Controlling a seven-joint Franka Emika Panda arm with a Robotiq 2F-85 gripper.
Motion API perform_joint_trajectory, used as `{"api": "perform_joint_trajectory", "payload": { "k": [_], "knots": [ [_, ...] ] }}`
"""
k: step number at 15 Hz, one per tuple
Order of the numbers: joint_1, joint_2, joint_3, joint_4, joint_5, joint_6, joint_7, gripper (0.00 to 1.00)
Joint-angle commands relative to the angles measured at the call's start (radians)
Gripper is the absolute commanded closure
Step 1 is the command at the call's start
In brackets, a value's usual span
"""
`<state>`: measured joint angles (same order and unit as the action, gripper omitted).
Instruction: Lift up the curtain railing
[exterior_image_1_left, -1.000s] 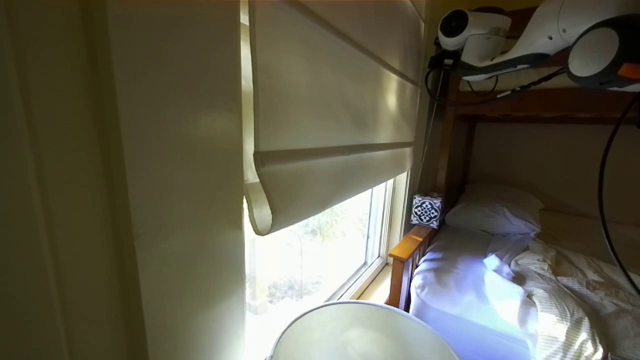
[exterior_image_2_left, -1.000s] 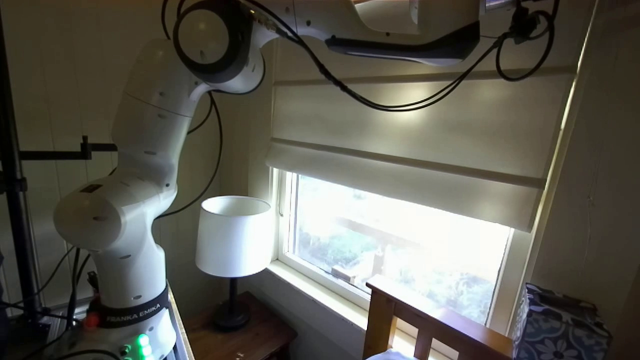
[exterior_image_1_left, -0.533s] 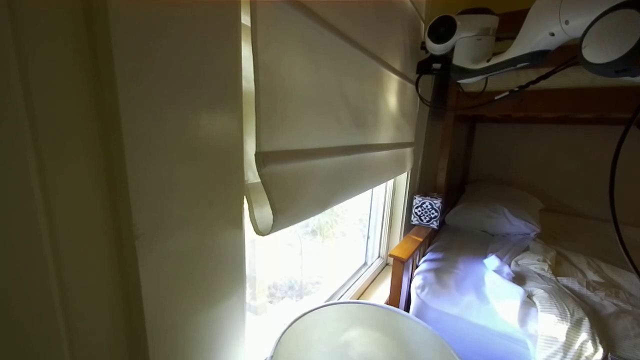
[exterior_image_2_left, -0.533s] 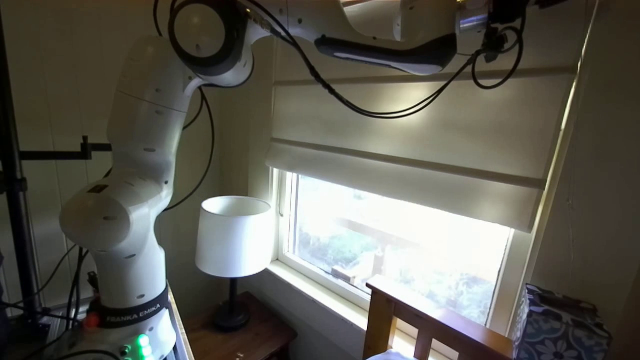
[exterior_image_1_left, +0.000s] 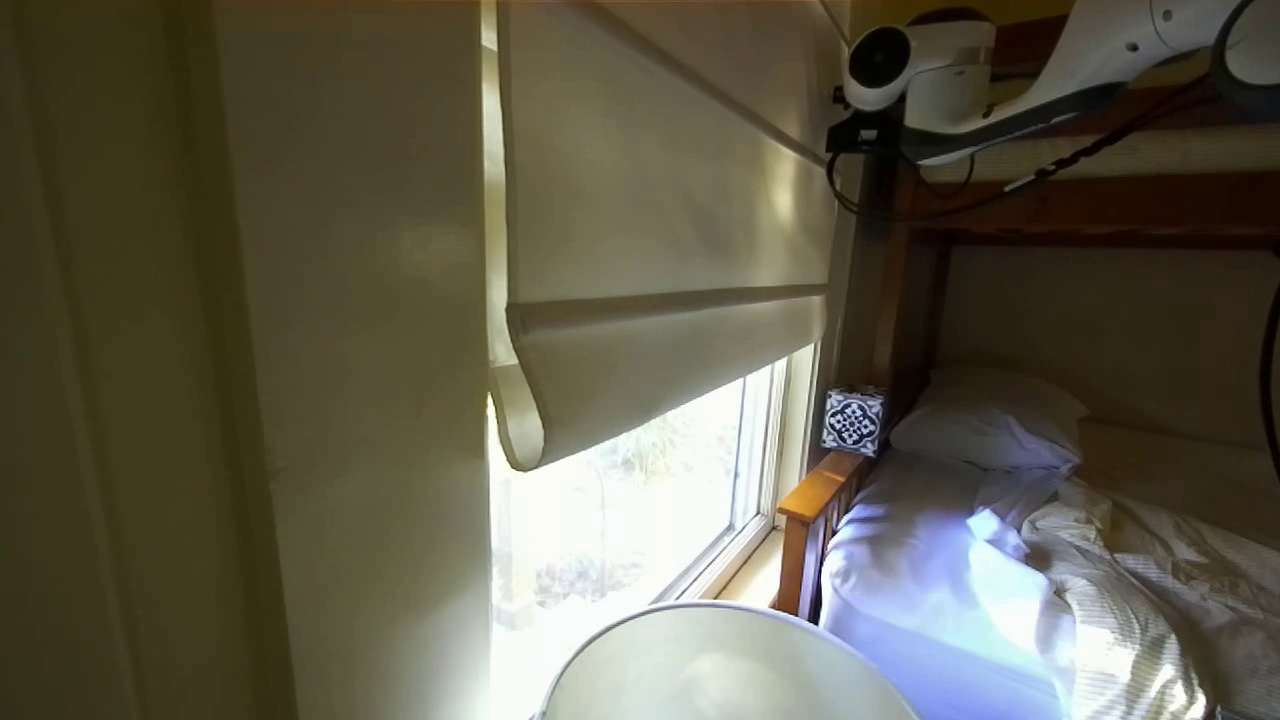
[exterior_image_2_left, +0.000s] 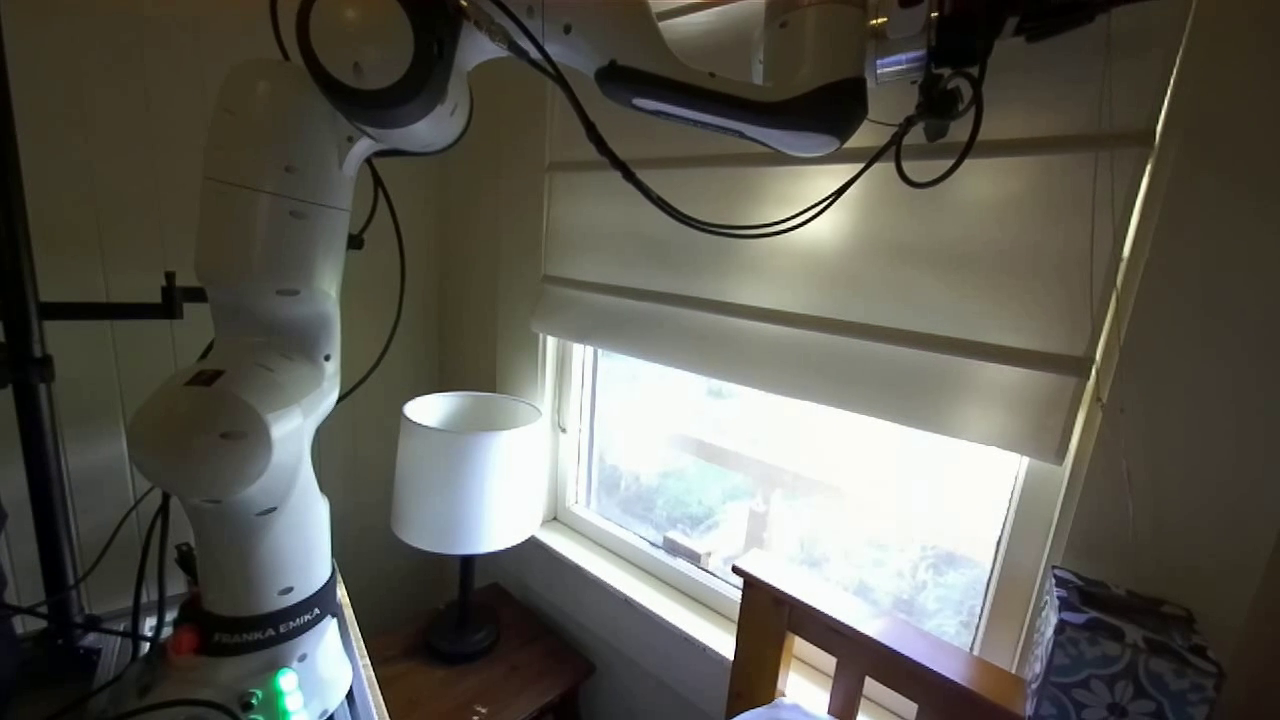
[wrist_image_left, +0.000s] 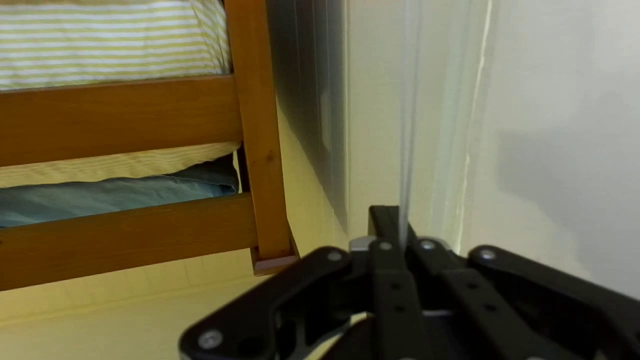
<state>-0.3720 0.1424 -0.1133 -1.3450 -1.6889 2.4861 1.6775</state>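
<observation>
Drawn tightly together, the fingers (wrist_image_left: 395, 295) pinch a pale cord (wrist_image_left: 404, 210).

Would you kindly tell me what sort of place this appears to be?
Most likely a bedroom, judging by the bunk bed, the pillow on its lower level, and the lamp near the window.

Window (exterior_image_2_left: 830, 460): I see it shining bright white, with blurry green plants (exterior_image_2_left: 715, 490) outside.
Walls (exterior_image_2_left: 120, 200): pale, with thin lines up and down.
Bunk bed (wrist_image_left: 120, 122): brown wood, with a pillow (exterior_image_1_left: 985, 420) and messy covers (exterior_image_1_left: 1130, 600) below.
Lamp (exterior_image_2_left: 468, 485): white on top, standing on a brown table (exterior_image_2_left: 530, 650).
</observation>
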Motion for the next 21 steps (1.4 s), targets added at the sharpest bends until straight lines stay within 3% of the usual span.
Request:
{"api": "perform_joint_trajectory", "payload": {
  "k": [1, 9, 17, 18, 21],
  "knots": [
    [0.008, -0.104, 0.0, -0.155, -0.042, 0.012, -0.014, 1.0],
    [-0.039, -0.177, -0.036, -0.417, 0.176, 0.175, -0.436, 1.0],
    [-0.041, -0.201, -0.049, -0.496, 0.429, 0.238, -0.72, 1.0],
    [-0.04, -0.205, -0.049, -0.5, 0.468, 0.254, -0.754, 0.74],
    [-0.036, -0.211, -0.047, -0.504, 0.548, 0.289, -0.813, 0.59]
  ]
}}
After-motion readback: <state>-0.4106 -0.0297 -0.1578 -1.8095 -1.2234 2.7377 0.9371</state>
